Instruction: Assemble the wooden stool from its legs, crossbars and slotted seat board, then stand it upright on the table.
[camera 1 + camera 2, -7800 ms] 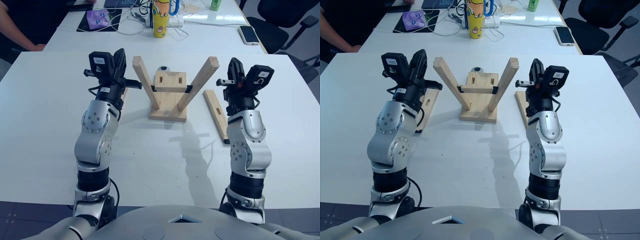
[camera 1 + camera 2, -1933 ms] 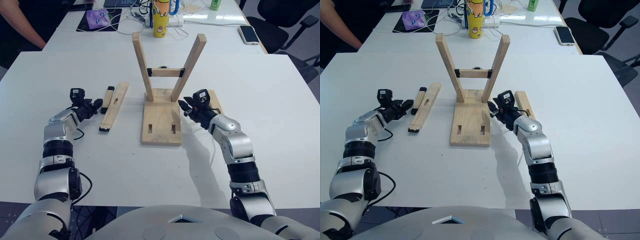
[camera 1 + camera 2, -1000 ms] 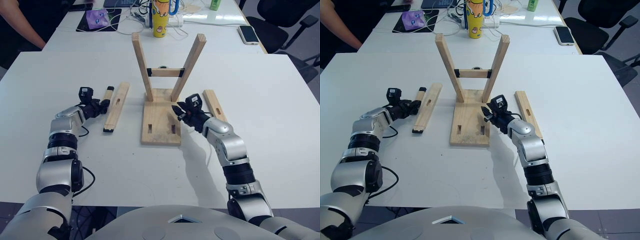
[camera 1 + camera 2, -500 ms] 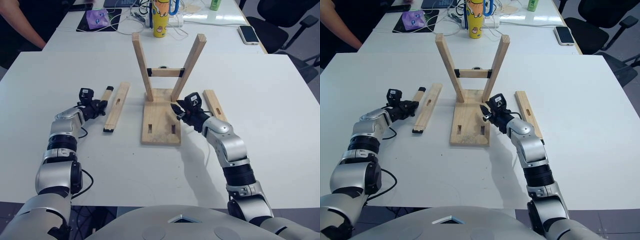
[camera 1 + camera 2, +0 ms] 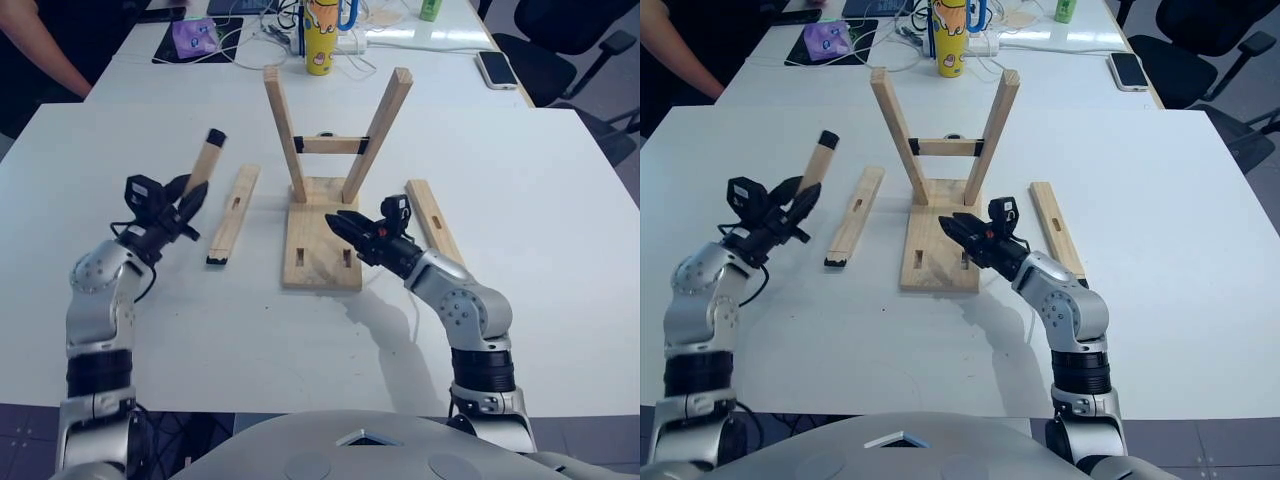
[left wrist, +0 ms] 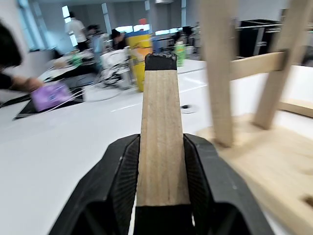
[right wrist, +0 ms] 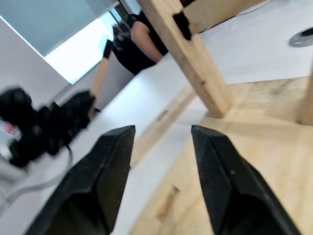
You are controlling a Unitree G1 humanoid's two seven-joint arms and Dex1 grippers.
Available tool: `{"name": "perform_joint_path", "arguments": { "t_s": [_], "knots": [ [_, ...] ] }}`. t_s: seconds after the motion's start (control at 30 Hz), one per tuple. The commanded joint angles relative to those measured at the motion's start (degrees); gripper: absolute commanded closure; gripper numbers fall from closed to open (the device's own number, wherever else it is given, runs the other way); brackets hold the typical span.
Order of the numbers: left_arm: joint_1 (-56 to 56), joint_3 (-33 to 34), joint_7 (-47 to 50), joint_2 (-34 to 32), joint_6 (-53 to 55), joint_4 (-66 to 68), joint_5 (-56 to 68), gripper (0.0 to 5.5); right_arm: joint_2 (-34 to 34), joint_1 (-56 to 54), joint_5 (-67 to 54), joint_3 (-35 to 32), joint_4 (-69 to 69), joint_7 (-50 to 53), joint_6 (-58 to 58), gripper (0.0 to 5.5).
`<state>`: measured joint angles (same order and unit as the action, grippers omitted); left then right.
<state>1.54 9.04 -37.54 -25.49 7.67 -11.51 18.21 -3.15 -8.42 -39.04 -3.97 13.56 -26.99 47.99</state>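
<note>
Crossbar (image 5: 207,155) clamped in left claw (image 5: 187,198), right claw (image 5: 338,222) over seat board (image 5: 305,265)

Table (image 5: 540,300): seat board (image 5: 300,262) flat at centre, with two upright legs (image 5: 285,135) joined by a fitted crossbar (image 5: 332,145) standing on its far end. Left loose leg (image 5: 232,213) lies just left of the board, right loose leg (image 5: 432,222) just right of it. Further left, the left gripper (image 5: 190,200) holds a loose crossbar (image 5: 205,160) tilted above the table, and the right gripper (image 5: 338,220) hangs over the board's right side, fingers apart.
</note>
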Motion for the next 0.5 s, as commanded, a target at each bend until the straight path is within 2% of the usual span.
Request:
{"name": "perform_joint_path", "arguments": {
  "t_s": [0.03,0.17,0.33,0.5],
  "knots": [
    [5.11,-7.58,-0.71,0.00,-2.02,-14.65,-3.01,4.17,4.35,-2.36,-10.23,-6.71,-0.42,6.94,6.82,2.75],
    [3.43,-13.81,1.19,1.94,-1.18,-15.67,-6.16,4.17,9.04,-4.82,-21.81,-10.84,-0.99,12.89,10.56,2.59],
    [2.07,-16.24,3.72,4.18,-0.54,-14.97,-7.13,4.17,10.08,-5.62,-32.54,-13.06,-1.09,18.90,11.47,2.59],
    [1.04,-14.29,5.27,4.98,0.38,-14.56,-5.28,4.17,6.73,-5.29,-31.17,-12.00,-1.19,20.64,9.11,2.59]
  ]
}}
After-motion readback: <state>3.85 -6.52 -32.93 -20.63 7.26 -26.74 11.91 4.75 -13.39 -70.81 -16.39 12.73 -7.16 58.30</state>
